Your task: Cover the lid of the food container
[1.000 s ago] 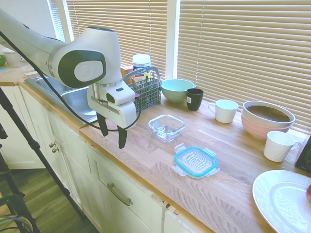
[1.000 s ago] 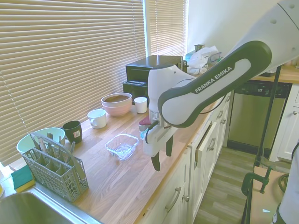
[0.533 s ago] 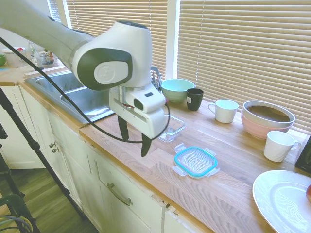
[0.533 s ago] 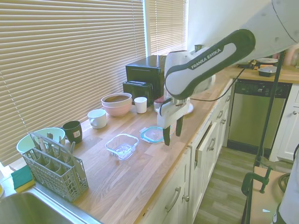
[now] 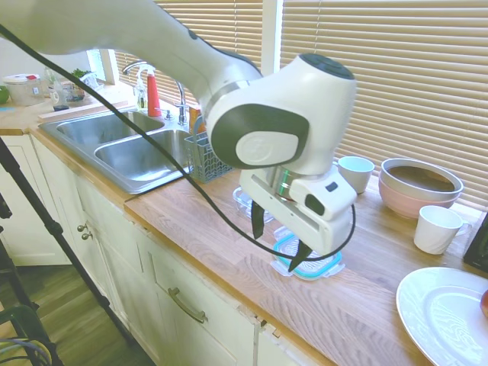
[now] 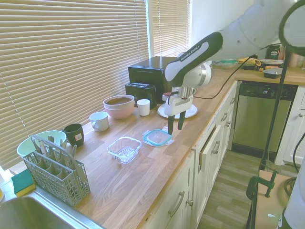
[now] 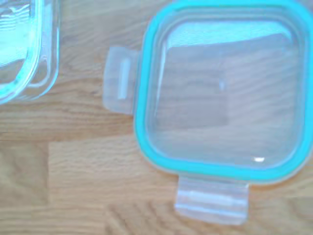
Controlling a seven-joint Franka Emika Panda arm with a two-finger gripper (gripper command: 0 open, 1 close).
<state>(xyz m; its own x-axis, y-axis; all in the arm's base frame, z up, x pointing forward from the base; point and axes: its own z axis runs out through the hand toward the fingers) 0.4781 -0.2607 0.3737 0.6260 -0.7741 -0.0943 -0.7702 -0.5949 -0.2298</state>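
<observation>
We see the gripper with its two dark fingers spread apart and holding nothing, pointing down above the lid. In the second exterior view the fingertips hang at about 2 o'clock of the lid, near the front edge of the wooden countertop.

The lid lies flat on the wood with its teal seal rim whole and its clear snap tabs folded outward; the wrist view shows two tabs sticking out past the rim, with bare wood all round them. The food container stands upright at 8 o'clock of the lid in the second exterior view, just beside it but apart, a strip of wood between the two; its glass corner shows in the wrist view.

In the second exterior view, the white cup and the pink bowl sit at 11 o'clock of the lid, well apart, and the white plate lies near at 1 o'clock, behind the fingers. The dish rack stands at 8 o'clock beyond the container, well apart. Open wood runs along the front edge from the lid toward the rack.
</observation>
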